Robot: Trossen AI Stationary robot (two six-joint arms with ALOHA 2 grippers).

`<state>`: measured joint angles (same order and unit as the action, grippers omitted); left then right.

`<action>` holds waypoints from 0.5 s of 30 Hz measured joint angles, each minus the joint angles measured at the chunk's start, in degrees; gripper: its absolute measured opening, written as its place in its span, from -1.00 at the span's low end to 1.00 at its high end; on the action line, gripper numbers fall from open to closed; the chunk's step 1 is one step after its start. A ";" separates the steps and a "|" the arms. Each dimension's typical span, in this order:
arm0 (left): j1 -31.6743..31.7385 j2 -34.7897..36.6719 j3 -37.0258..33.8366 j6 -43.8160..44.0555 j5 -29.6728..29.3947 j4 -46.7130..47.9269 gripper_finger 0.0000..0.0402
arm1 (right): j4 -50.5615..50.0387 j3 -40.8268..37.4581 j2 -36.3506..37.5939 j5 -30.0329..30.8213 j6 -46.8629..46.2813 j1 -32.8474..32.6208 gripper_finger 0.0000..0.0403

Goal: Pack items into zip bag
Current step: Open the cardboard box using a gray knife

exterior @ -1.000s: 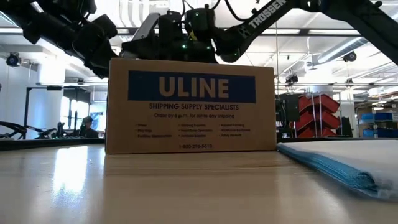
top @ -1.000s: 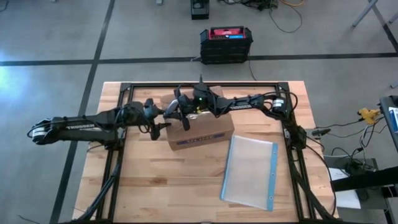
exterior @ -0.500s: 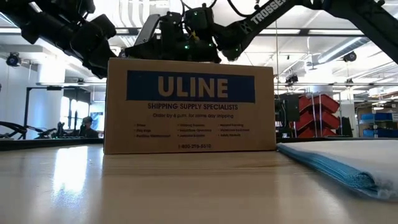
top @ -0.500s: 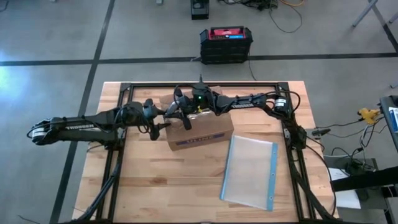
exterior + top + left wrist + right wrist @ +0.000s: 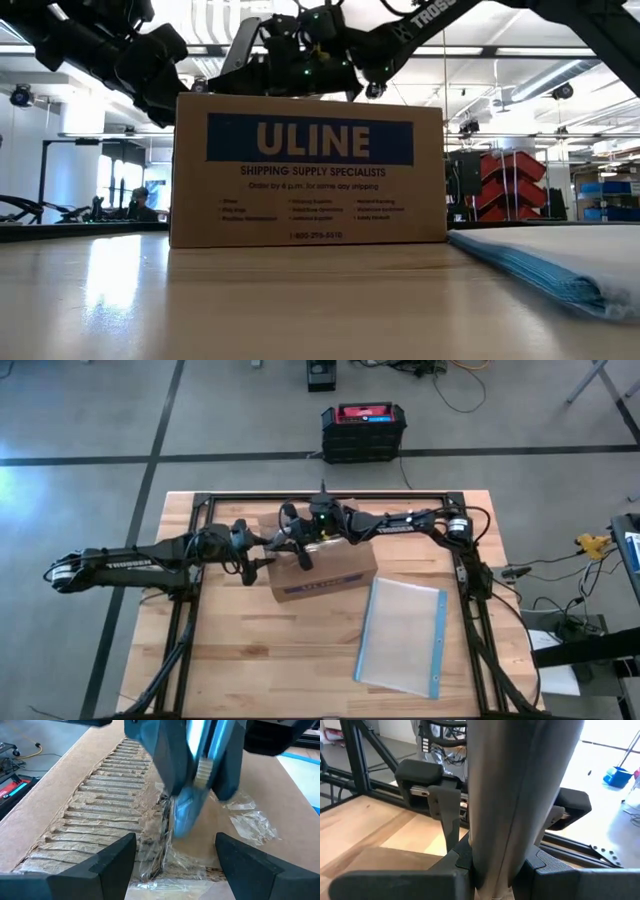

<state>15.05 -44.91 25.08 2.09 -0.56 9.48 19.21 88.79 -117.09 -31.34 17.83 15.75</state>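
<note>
The brown ULINE box (image 5: 330, 575) stands on the table's middle, its top flaps flat, the paper torn along the taped seam (image 5: 160, 845). The clear zip bag (image 5: 402, 635) lies flat to the box's near right, blue zip strip (image 5: 440, 640) on its right edge; it also shows in the low view (image 5: 560, 260). The items are hidden. My right gripper (image 5: 298, 553) reaches over the box top from the right, shut on a grey bar-like tool (image 5: 520, 780). My left gripper (image 5: 175, 837) is open over the box's left end (image 5: 262, 558), facing the tool. My right gripper pinches the grey tool between its two fingers (image 5: 455, 855), which come from above, slanting down toward the box top. The tool's rounded tip (image 5: 179, 817) meets the taped seam on the box top. What the tool is I cannot tell.
Black frame rails (image 5: 200, 560) run along the table's left, far and right sides. A black and red case (image 5: 363, 425) sits on the floor beyond the far edge. Bare wood (image 5: 250, 660) lies near and left of the bag.
My right arm's forearm has risen a little while its gripper stays over the box top. The box has twitched slightly toward the table's left and come back.
</note>
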 joint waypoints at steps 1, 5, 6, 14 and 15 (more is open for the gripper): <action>0.00 0.00 0.00 0.00 0.00 0.07 0.29 | -0.32 -0.53 0.60 -0.10 0.23 0.11 -0.72; 0.00 -0.02 0.00 0.13 -0.04 0.09 0.29 | -2.51 -2.35 2.41 0.02 0.21 0.87 -0.72; 0.00 0.01 0.00 0.14 -0.06 0.31 0.29 | -3.41 -2.98 2.77 0.23 0.24 1.02 -0.72; 0.00 0.04 0.00 0.49 -0.42 0.53 0.29 | -2.94 -9.73 7.50 3.60 0.91 2.15 -0.72; 0.00 0.04 0.00 0.56 -0.42 0.53 0.29 | -3.08 -10.76 8.31 3.94 0.76 2.27 -0.72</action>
<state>15.05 -44.86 25.08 2.64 -0.97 10.01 16.13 78.03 -108.79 -27.40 18.59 18.02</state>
